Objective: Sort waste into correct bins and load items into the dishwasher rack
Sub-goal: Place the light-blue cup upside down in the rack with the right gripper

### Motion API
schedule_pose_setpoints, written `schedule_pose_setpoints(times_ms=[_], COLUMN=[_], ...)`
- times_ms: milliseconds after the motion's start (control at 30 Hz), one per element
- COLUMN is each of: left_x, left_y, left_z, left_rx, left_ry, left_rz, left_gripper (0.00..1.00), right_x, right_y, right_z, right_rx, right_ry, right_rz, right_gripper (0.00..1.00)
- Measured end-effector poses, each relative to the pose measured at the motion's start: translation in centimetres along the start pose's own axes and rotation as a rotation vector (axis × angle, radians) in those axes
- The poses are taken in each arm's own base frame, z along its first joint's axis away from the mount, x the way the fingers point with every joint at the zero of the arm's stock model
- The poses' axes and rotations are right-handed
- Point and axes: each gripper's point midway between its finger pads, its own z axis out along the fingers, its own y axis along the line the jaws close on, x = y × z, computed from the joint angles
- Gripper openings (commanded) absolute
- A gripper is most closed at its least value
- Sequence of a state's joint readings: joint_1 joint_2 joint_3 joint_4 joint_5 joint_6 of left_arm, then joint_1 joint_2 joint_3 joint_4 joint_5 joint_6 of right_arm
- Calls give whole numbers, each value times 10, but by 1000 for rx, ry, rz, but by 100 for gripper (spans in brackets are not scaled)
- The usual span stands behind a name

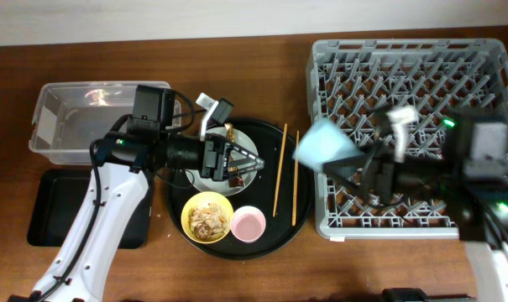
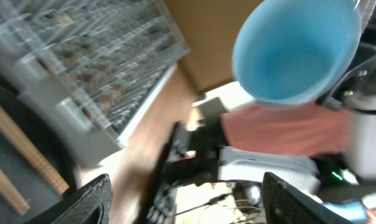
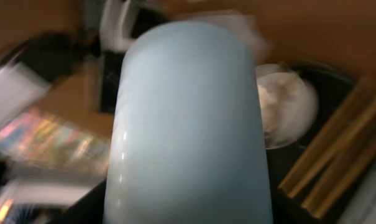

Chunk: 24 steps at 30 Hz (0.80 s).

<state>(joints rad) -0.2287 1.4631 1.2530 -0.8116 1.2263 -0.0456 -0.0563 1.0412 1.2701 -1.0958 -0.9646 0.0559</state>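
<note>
Brown wooden bench (image 1: 237, 50) fills the overhead view. The dishwasher rack (image 1: 321, 220) sits at the right, the round black tray (image 1: 182, 180) in the middle, and the clear box (image 1: 48, 138) and shallow black tray (image 1: 44, 210) at the left. The right claw (image 1: 344, 159) grasps the small blue cup (image 1: 325, 143), which is blurred and raised over the rack's left edge, near the chopsticks (image 1: 280, 168). The left claw (image 1: 243, 159) hovers over the pale grey plate (image 1: 252, 141). The yellow bowl (image 1: 207, 216), holding food scraps (image 1: 208, 218), and the pink cup (image 1: 248, 224) wait on the round tray.

From the left wrist, the left claw's fingers (image 2: 94, 199) stand wide apart with nothing between them, so it is released. The cup's open mouth faces this camera, with the rack's pegs beyond it at the left.

From the right wrist, the cup's pale wall fills the frame and hides the fingers. The plate and chopsticks show behind it.

The blur suggests speed, so I judge the cup could clip the rack wall or a peg and twist out of the grip. The two arms are also close enough that they could collide.
</note>
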Motion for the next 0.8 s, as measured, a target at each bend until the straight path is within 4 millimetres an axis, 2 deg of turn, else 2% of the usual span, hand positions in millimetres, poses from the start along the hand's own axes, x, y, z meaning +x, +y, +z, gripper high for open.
schedule_pose_setpoints(times_ms=[67, 100, 167, 200, 333, 433, 467, 533, 600, 633, 700, 767, 800], left_x=[5, 6, 9, 9, 12, 18, 18, 19, 19, 19, 20, 22, 27], left_y=[18, 24, 33, 37, 43, 48, 50, 54, 54, 55, 55, 56, 59], left_z=[-1, -2, -3, -4, -6, -7, -8, -9, -9, -9, -10, -10, -12], left_rx=[-102, -142, -194, -218, -256, -288, -299, -320, -324, -326, -329, -339, -361], left_ry=[10, 13, 19, 19, 26, 42, 42, 44, 44, 44, 46, 52, 64], left_rz=[-36, -43, -58, -58, -74, -103, -104, -106, -106, -105, -108, -118, -138], left_gripper=[76, 76, 76, 76, 76, 76, 76, 76, 73, 67, 67, 67, 67], right_x=[32, 43, 63, 66, 64, 74, 78, 88, 88, 85, 75, 49, 15], right_y=[-47, -65, -102, -117, -173, -208, -213, -223, -225, -225, -221, -200, -171], right_z=[-18, -25, -38, -41, -26, -8, -5, 5, 10, 13, 12, 6, -6], right_rx=[298, 412, 630, 701, 840, 872, 875, 881, 877, 873, 870, 829, 787], right_ry=[56, 88, 170, 202, 316, 431, 455, 524, 536, 528, 498, 419, 295], right_rz=[216, 270, 362, 378, 428, 495, 508, 536, 521, 506, 485, 439, 356], right_gripper=[53, 53, 54, 54, 53, 55, 63, 99, 99, 99, 96, 95, 95])
